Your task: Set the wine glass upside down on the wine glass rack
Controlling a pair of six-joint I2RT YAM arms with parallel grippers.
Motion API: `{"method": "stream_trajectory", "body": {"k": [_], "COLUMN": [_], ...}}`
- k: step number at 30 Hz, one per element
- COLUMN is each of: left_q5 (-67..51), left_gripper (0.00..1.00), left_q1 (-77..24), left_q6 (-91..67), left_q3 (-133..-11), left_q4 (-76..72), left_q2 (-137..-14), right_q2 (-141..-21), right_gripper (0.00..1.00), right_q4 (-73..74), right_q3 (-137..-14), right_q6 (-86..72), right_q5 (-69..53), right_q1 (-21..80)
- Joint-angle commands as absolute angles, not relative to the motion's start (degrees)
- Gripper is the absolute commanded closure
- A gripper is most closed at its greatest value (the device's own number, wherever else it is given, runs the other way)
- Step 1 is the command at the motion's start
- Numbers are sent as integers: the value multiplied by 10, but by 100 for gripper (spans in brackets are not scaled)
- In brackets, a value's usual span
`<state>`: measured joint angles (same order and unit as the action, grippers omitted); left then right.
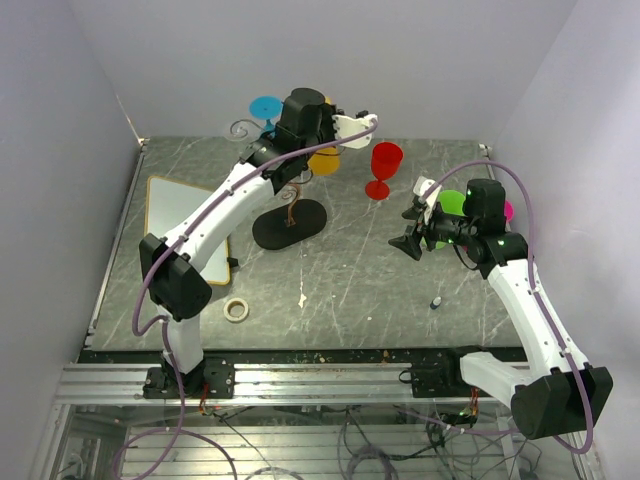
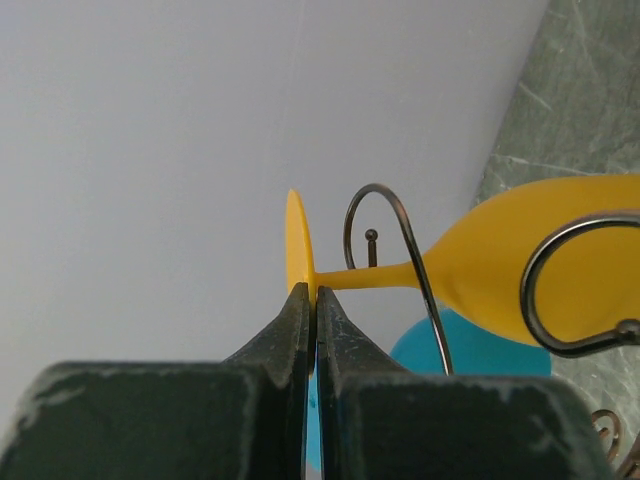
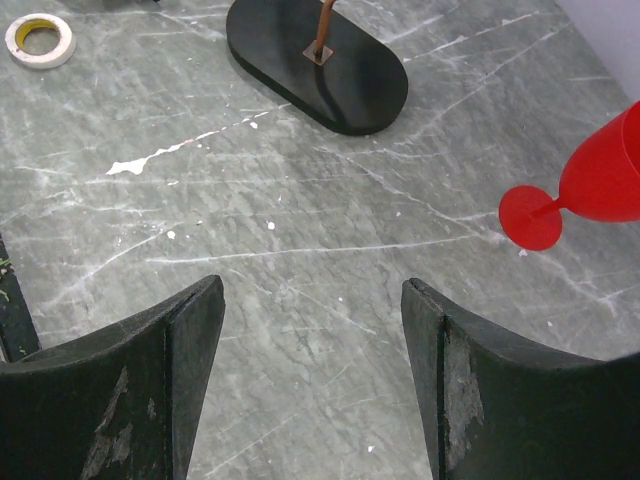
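My left gripper [image 2: 313, 296] is shut on the thin round foot of a yellow wine glass [image 2: 520, 265], which is upside down with its bowl pointing down. The stem crosses behind a curled wire arm [image 2: 398, 214] of the wine glass rack, and a second curl [image 2: 541, 262] lies over the bowl. From above, the left gripper [image 1: 352, 126] is raised at the rack's top, with the yellow wine glass [image 1: 324, 160] beneath it. The rack's black oval base [image 1: 290, 222] stands below. My right gripper [image 1: 412, 228] hovers open and empty over the table [image 3: 312, 290].
A blue glass [image 1: 266, 107] hangs at the rack's far left. A red glass [image 1: 384, 168] stands upright right of the rack. Green [image 1: 452, 203] and pink [image 1: 508, 211] glasses sit behind the right arm. A tape roll [image 1: 236, 309] and white board [image 1: 185, 225] lie at left.
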<state>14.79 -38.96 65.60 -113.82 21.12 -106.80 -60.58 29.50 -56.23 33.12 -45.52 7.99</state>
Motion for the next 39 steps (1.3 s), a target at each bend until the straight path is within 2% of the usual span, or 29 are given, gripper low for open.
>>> {"method": "stream_trajectory", "body": {"k": [1, 11, 18, 20, 21, 23, 39], "left_q5": [136, 148, 147, 148, 150, 153, 211], "left_gripper": [93, 93, 93, 93, 93, 93, 93], "left_q1": [-403, -409, -410, -409, -409, -408, -409], "left_q6": [661, 650, 626, 623, 623, 621, 598], "left_q3": [-1133, -1141, -1141, -1141, -1142, -1142, -1183], "left_q4": [201, 174, 148, 143, 140, 134, 142], "left_q2": [-1042, -1061, -1071, -1074, -1075, -1079, -1125], "right_q2": [-600, -595, -594, -594, -594, -593, -591], "right_gripper": [29, 26, 20, 15, 5, 1, 0], "right_q4": [295, 287, 286, 285, 286, 287, 287], "right_q3": [-560, -558, -557, -556, -557, -557, -555], "right_q6": [335, 324, 322, 323, 323, 323, 325], "right_q5": [-456, -448, -445, -444, -443, -442, -442], "right_q1": [80, 81, 81, 80, 80, 81, 80]}}
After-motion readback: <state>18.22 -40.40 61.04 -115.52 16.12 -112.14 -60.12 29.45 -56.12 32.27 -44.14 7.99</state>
